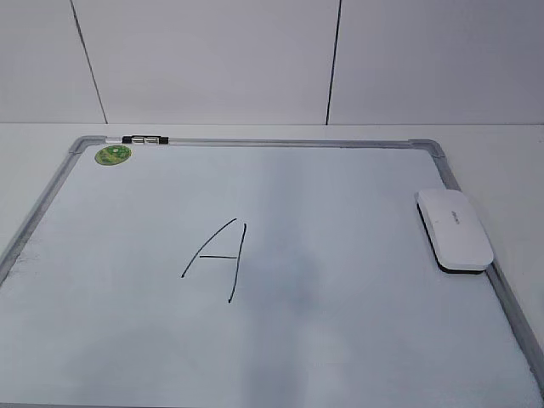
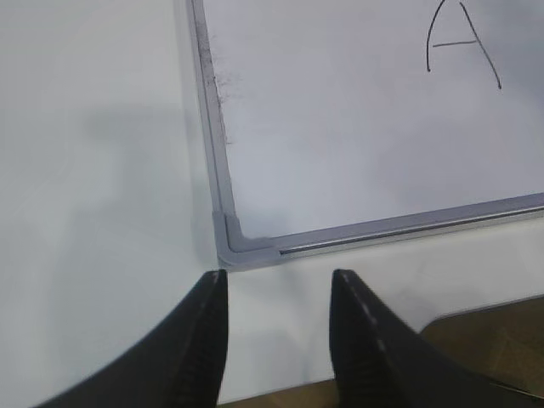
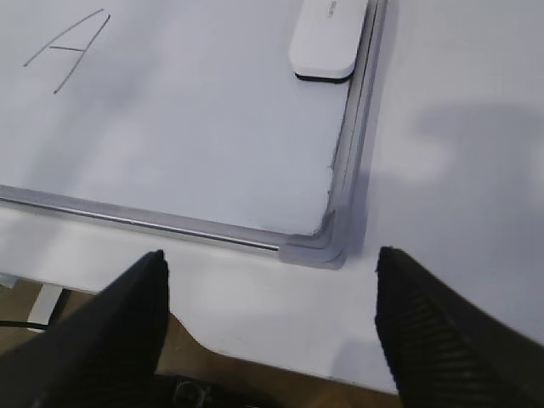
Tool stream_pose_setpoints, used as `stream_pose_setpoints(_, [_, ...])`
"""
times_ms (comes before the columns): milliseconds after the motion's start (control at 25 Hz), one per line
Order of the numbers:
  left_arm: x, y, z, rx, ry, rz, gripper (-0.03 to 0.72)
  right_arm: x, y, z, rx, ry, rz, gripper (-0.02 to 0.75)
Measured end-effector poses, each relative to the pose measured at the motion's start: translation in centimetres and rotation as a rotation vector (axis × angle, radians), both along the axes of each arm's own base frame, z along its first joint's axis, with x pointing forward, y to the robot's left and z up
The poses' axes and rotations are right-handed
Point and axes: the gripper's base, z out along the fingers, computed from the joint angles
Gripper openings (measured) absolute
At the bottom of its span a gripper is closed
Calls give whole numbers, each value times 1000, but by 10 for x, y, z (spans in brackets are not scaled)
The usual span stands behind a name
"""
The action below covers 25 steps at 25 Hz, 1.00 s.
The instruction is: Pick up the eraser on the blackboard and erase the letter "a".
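Note:
The blackboard [image 1: 340, 204], a white dry-erase board with a grey frame, lies flat on the table. The white eraser [image 1: 455, 229] rests on its right edge, felt side down; it also shows in the right wrist view [image 3: 327, 38]. A tall slanted capital "A" [image 1: 217, 259] is drawn mid-board. No small letter "a" shows in any view. My left gripper [image 2: 278, 276] is open and empty, just in front of the board's near left corner [image 2: 234, 242]. My right gripper [image 3: 269, 255] is wide open and empty in front of the near right corner [image 3: 327, 242]. Neither gripper shows in the exterior view.
A round green sticker [image 1: 113, 155] sits at the board's far left corner, and a black-and-white marker [image 1: 144, 138] lies along the far frame. White table [image 1: 510, 161] surrounds the board. The table's front edge [image 3: 280, 353] runs just under both grippers. A panelled wall stands behind.

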Motion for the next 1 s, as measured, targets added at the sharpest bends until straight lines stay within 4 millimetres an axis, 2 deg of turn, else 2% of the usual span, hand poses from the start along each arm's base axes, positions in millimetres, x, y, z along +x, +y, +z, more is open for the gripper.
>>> stream_pose_setpoints(160, [3,1,-13,24,9,-1,307,-3,-2,-15,-24,-4,-4,580])
stream_pose_setpoints(560, [13,0,-16,23,-86,12,308,3,-7,-17,-65,-103,-42,580])
stream_pose_setpoints(1000, [15,0,-15,19,-104,12,308,5,-8,-18,-73,-114,-48,580])
